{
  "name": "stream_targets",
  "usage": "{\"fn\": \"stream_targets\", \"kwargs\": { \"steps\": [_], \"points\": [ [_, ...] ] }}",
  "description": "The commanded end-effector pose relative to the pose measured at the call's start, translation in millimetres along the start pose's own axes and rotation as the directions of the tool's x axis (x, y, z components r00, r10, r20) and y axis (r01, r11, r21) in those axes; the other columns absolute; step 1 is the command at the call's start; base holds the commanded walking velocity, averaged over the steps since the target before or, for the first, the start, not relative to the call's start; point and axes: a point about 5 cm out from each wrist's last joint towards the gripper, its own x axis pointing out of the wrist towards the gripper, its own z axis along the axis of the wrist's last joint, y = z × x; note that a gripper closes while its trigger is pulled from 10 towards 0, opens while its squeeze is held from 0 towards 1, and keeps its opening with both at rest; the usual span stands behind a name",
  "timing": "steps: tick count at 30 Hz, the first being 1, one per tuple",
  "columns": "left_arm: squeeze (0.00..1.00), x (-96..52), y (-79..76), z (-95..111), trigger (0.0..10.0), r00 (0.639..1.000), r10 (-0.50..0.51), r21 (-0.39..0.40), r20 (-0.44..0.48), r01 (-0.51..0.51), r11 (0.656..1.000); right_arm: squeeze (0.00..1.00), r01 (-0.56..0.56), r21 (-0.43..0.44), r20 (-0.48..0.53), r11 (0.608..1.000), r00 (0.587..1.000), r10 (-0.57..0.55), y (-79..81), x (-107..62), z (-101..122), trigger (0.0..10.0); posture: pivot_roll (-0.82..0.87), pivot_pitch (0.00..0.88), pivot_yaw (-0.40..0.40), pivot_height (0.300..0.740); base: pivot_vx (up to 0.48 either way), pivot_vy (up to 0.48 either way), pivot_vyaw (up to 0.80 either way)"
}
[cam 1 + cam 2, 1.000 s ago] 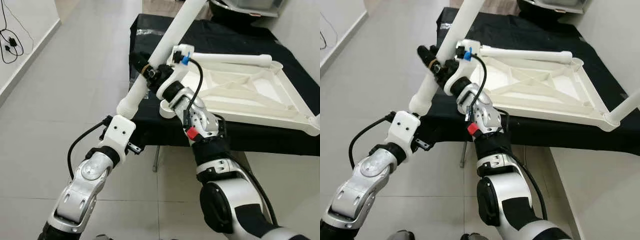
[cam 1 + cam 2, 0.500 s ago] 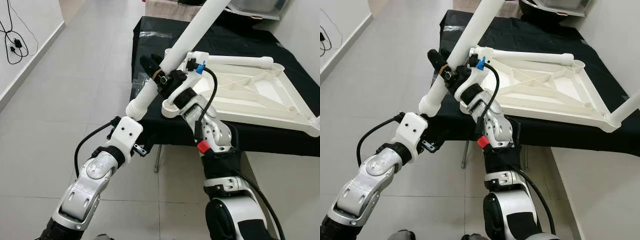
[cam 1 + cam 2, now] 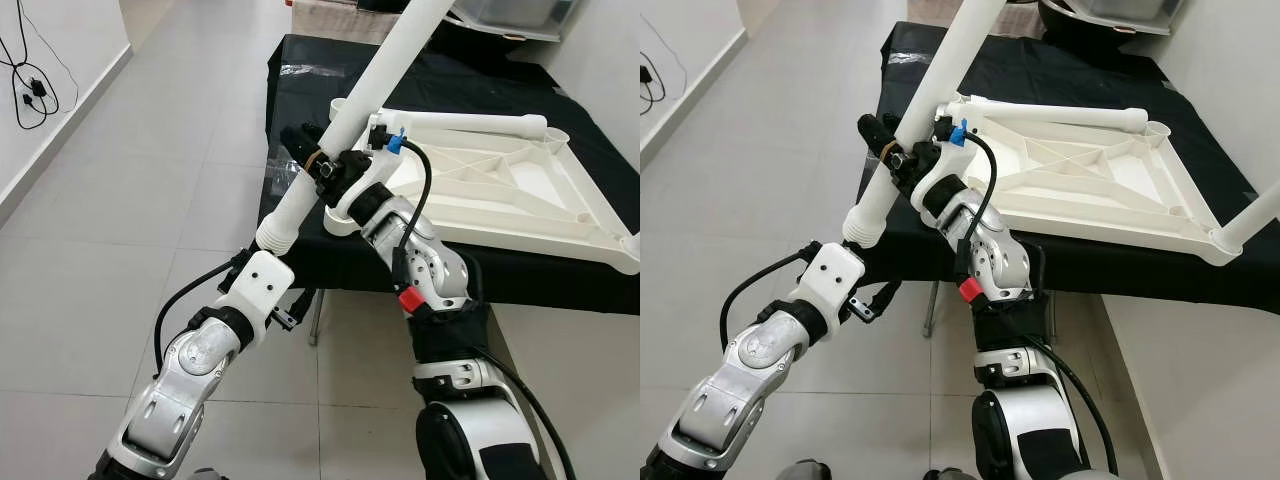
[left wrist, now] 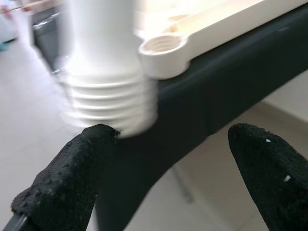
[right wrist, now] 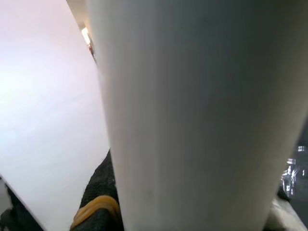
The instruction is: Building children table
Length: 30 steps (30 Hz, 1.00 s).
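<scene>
Left gripper (image 4: 163, 178) still near leg (image 3: 330, 150)

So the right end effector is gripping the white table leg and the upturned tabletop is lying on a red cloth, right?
Not quite: the cloth is black, not red, as the left eye view shows. The rest holds: the right end effector grips the white table leg, and the upturned tabletop lies on that cloth.
</scene>
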Motion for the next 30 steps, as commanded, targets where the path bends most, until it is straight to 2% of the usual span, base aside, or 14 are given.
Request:
{"fn": "stream_targets", "kwargs": {
  "steps": [1, 10, 14, 18, 25, 30],
  "points": [
    [0.0, -3.6, -0.4, -2.3, 10.0, 1.0, 0.013, 0.013, -0.019, -0.013, 1.0, 0.0, 0.003, 0.006, -0.032, 1.0, 0.999, -0.003, -0.3, -0.4, -6.5, 10.0, 0.13, 0.115, -0.112, 0.74, 0.0, 0.0, 0.0],
    [0.0, -10.4, -0.2, 1.0, 10.0, 0.999, 0.034, 0.043, -0.007, -0.034, 0.998, 0.0, 0.055, 0.009, -0.009, 0.998, 0.998, -0.055, -11.3, 0.4, 2.1, 10.0, 0.14, 0.119, -0.116, 0.74, 0.0, 0.0, 0.0],
    [0.0, -9.1, 6.6, -1.9, 10.0, 0.998, 0.058, 0.049, -0.017, -0.057, 0.997, 0.0, 0.022, 0.022, -0.026, 1.0, 0.999, -0.021, -7.3, -1.5, -1.2, 10.0, 0.14, 0.118, -0.113, 0.74, 0.0, 0.0, 0.0],
    [0.0, -5.1, 15.1, -2.9, 10.0, 0.995, 0.093, 0.023, -0.027, -0.092, 0.995, 0.0, 0.007, 0.019, -0.041, 1.0, 0.999, -0.006, -3.8, -5.2, -5.3, 10.0, 0.14, 0.12, -0.112, 0.74, 0.0, 0.0, 0.0],
    [0.0, -2.9, 17.7, -2.3, 10.0, 0.996, 0.091, 0.035, -0.021, -0.09, 0.995, 0.0, -0.008, 0.023, -0.046, 1.0, 0.999, 0.009, 0.5, -6.9, -7.5, 10.0, 0.13, 0.12, -0.11, 0.74, 0.0, 0.0, 0.0],
    [0.0, 1.9, 15.9, -3.8, 10.0, 0.997, 0.073, 0.041, -0.019, -0.072, 0.997, 0.0, -0.042, 0.045, -0.044, 0.998, 0.998, 0.044, 10.8, -8.8, -9.3, 10.0, 0.13, 0.117, -0.107, 0.74, 0.0, 0.0, 0.0]
  ]
}}
